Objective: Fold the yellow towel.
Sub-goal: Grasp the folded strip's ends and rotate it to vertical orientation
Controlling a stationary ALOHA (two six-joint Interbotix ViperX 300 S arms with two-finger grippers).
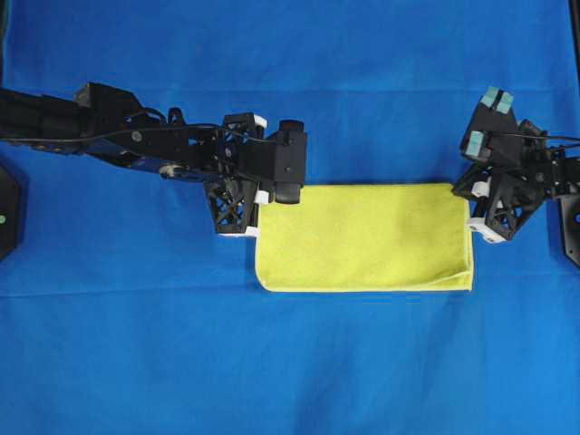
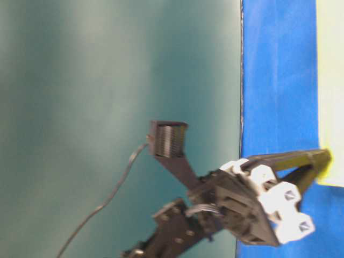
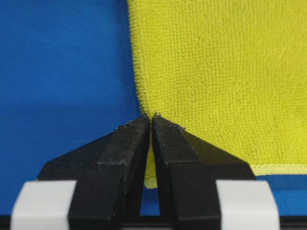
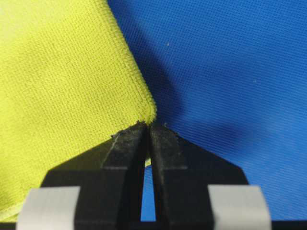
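Observation:
The yellow towel [image 1: 362, 237] lies as a flat rectangle on the blue cloth. My left gripper [image 1: 258, 204] is at its far left corner. In the left wrist view the gripper [image 3: 151, 117] is shut, with the towel [image 3: 220, 72] corner pinched between the black fingers. My right gripper [image 1: 473, 207] is at the far right corner. The right wrist view shows it [image 4: 147, 125] shut on the very tip of the towel [image 4: 62, 86] corner. In the table-level view the towel [image 2: 330, 80] shows as a yellow strip.
A blue cloth [image 1: 290, 72] covers the whole table. Both arms reach in from the sides, the left one [image 1: 136, 136] stretching far across. Black arm bases sit at the left edge [image 1: 7, 213] and the right edge [image 1: 571, 227].

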